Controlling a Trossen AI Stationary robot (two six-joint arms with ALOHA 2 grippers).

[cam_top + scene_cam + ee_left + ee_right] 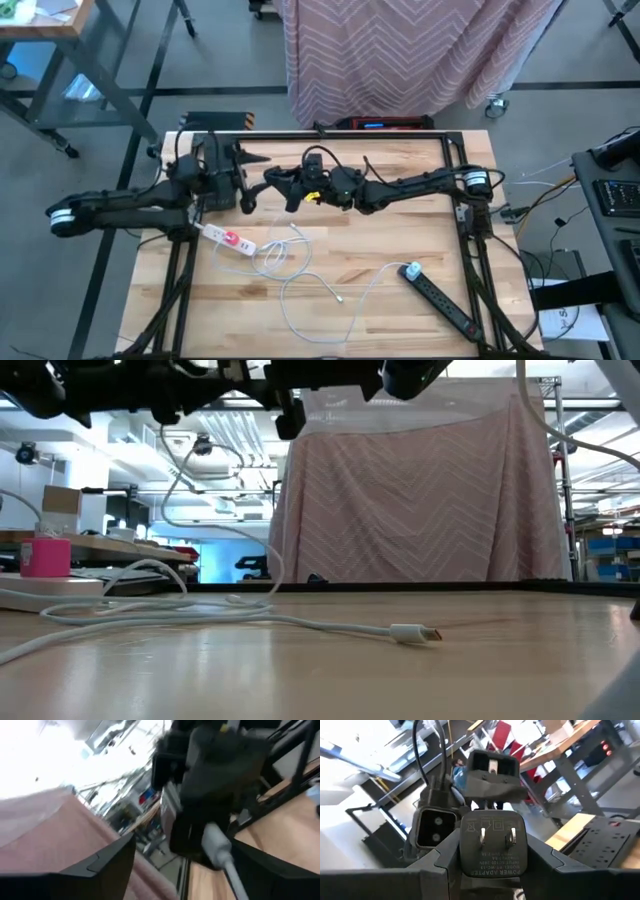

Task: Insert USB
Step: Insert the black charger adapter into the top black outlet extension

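Above the far middle of the table (400, 330), the right gripper (492, 870) pinches a black power adapter (493, 845), small, rigid and light, by its flat sides. Its white cable (220, 850), limp and springy, looks plugged in already. Just left, the left gripper (246, 186) stands wide and empty.
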